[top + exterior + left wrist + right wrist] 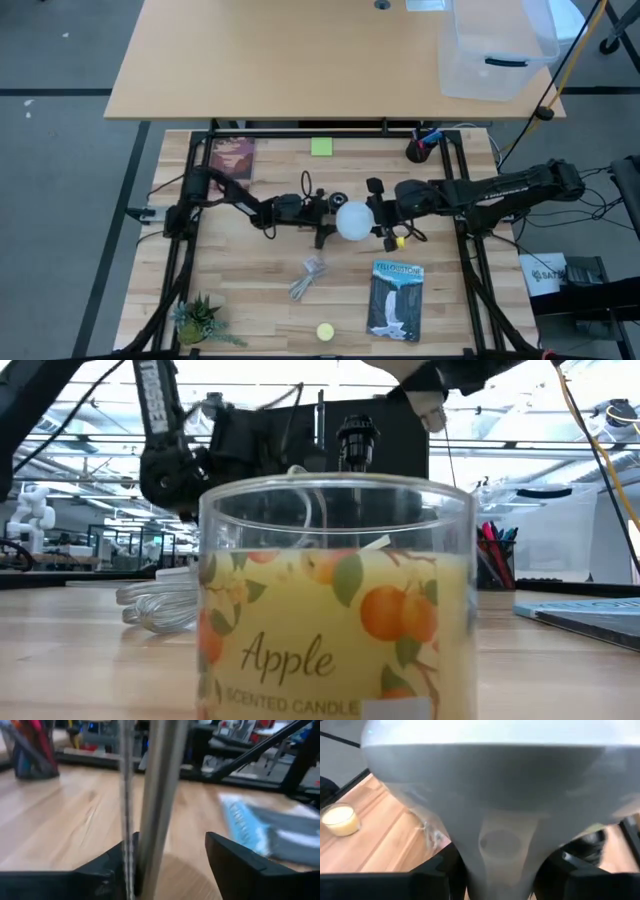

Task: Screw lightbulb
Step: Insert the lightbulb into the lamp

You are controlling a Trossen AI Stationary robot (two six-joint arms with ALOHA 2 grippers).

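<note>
Right tool [500, 870] grips lightbulb [495, 785]; its screw base in the air, not socketed

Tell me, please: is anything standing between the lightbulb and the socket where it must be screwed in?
Nothing visible does. The right gripper holds the lightbulb right beside the black socket, with no object between them in the high view.

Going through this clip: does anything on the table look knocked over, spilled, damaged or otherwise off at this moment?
Nothing stands out. The lightbulb sits mid-table between the left gripper and the right gripper, whose jaws close on its neck. The magazine, candle, small plant and pen cup look undisturbed; nothing is spilled.
</note>
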